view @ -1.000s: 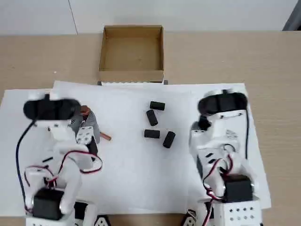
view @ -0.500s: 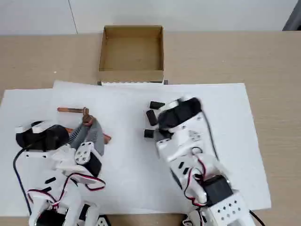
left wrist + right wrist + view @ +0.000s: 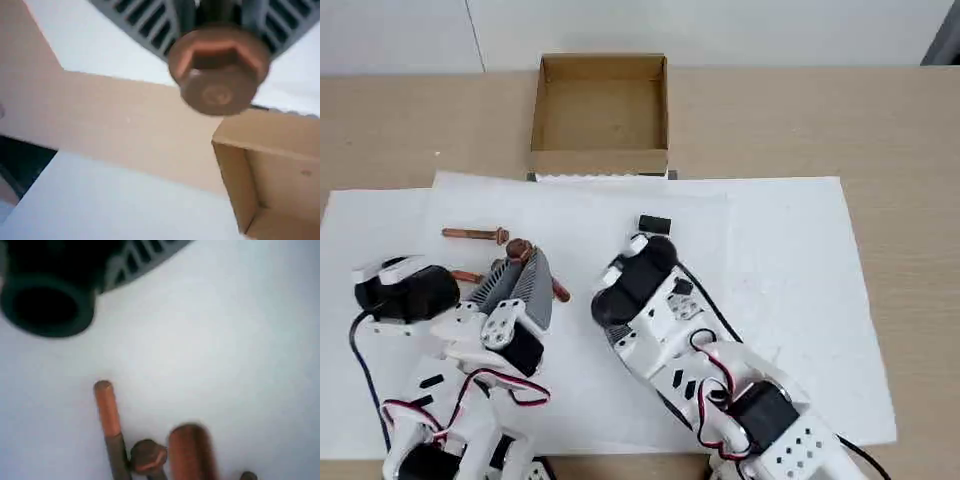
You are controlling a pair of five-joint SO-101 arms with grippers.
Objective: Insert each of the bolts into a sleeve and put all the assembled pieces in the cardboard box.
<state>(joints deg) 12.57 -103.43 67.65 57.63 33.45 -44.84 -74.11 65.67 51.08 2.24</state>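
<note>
In the left pincer (image 3: 523, 266), clamped shut between ribbed grey fingers (image 3: 532, 285): a copper-coloured hex-headed metal bolt (image 3: 518, 249). Gripped by the shank, head sticking out past the fingertips on the side toward the open brown cardboard box (image 3: 600, 160), plain end poking out toward the right pincer (image 3: 70, 267). In that right pincer, closed likewise: a short black tubular sleeve (image 3: 48, 303), bore open and unfilled. Bolt and sleeve apart, not yet lined up, with bare white paper sheet (image 3: 780, 260) between the two pincers.

Just outboard of the left pincer, flat on the paper: a second copper bolt (image 3: 474, 234). Tucked beside the same fingers: part of a third bolt (image 3: 466, 276). Beyond the right pincer, boxward: one loose black sleeve (image 3: 654, 224).

Judged early going. Nothing mated yet, nothing in the box, floor bare. Reads as the first pairing, both parts picked up and held. Left to do:
- bring shank to bore and push through
- drop the pair in the box, well ahead of both pincers
- repeat for every loose bolt

Cannot tell how many sleeves remain on the paper.
</note>
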